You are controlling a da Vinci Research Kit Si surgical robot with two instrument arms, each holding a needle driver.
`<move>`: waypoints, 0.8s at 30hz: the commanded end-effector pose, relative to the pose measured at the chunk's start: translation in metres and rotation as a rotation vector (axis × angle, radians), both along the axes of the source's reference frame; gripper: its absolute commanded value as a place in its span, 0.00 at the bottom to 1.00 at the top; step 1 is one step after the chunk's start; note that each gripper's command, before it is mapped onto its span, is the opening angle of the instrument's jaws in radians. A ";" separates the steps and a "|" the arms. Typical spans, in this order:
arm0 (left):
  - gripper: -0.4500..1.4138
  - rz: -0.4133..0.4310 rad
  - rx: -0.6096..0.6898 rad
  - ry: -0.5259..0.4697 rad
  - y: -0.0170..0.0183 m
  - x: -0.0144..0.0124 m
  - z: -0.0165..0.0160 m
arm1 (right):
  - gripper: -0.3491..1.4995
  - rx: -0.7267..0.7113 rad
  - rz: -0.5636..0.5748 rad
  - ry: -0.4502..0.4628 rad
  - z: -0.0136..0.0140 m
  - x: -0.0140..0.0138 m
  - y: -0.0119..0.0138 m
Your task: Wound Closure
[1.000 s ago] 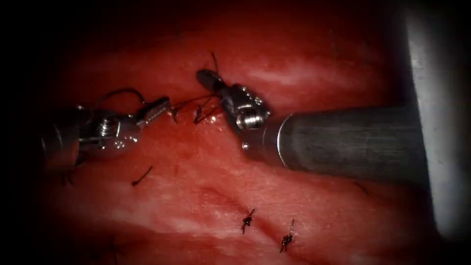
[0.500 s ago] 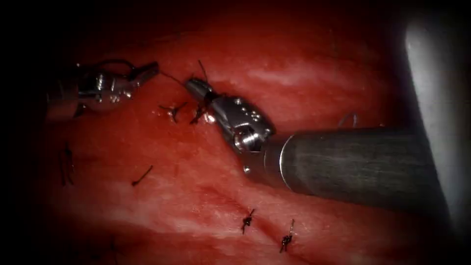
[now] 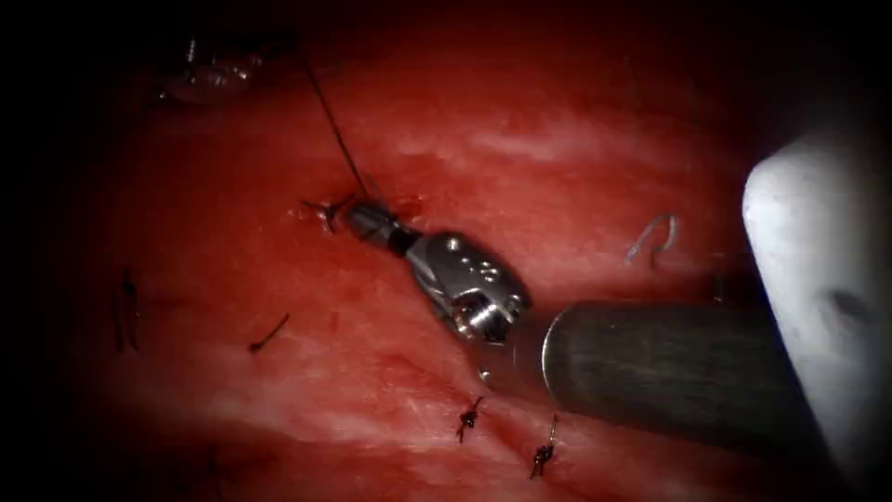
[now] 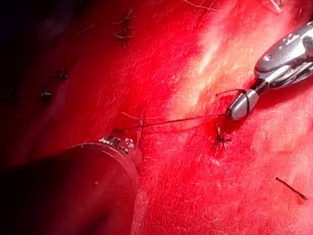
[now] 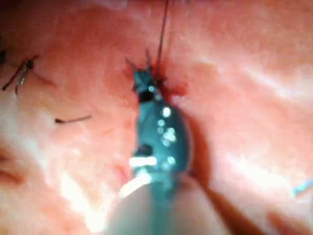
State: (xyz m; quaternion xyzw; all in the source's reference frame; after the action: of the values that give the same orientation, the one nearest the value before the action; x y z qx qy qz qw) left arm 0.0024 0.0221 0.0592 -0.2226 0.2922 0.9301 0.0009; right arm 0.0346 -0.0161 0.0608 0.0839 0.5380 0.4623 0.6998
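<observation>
On the tissue, my right tool comes in from the right. Its jaws are shut on the thread at the dark stitch over the cut. The thread runs taut from there up to my left tool, dim at the far upper left, with its jaws shut on it. In the left wrist view the taut thread spans from my left shaft to the right tool's tip. A curved grey scrap of thread lies loose on the tissue, right of the cut and held by neither tool.
Two tied knots sit on the cut nearer the front. Cut thread ends lie on the tissue to the left. The right tool's thick shaft crosses the lower right.
My left tool has moved up and to the left, drawing the thread out long and taut. The right tool's tip has dropped down onto the stitch, and the grey scrap of thread has come into sight behind its shaft.
</observation>
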 end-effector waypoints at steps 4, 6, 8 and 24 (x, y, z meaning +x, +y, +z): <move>0.00 -0.006 0.000 -0.006 0.0019 -0.0001 0.0008 | 0.00 0.006 -0.010 0.006 -0.0006 0.0003 -0.0018; 0.00 -0.012 0.002 -0.006 0.0031 0.0001 0.0010 | 0.00 0.008 -0.014 0.006 -0.0009 0.0004 -0.0020; 0.00 -0.015 0.007 -0.005 0.0044 0.0005 0.0015 | 0.00 0.008 -0.014 0.006 -0.0009 0.0005 -0.0019; 0.00 -0.017 0.001 0.017 0.0060 0.0009 0.0047 | 0.00 -0.182 -0.177 0.025 0.0001 -0.0003 -0.0013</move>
State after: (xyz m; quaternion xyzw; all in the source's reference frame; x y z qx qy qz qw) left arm 0.0037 0.0278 0.0635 -0.2117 0.2931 0.9323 0.0067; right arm 0.0338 -0.0166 0.0602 0.0713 0.5798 0.3417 0.7362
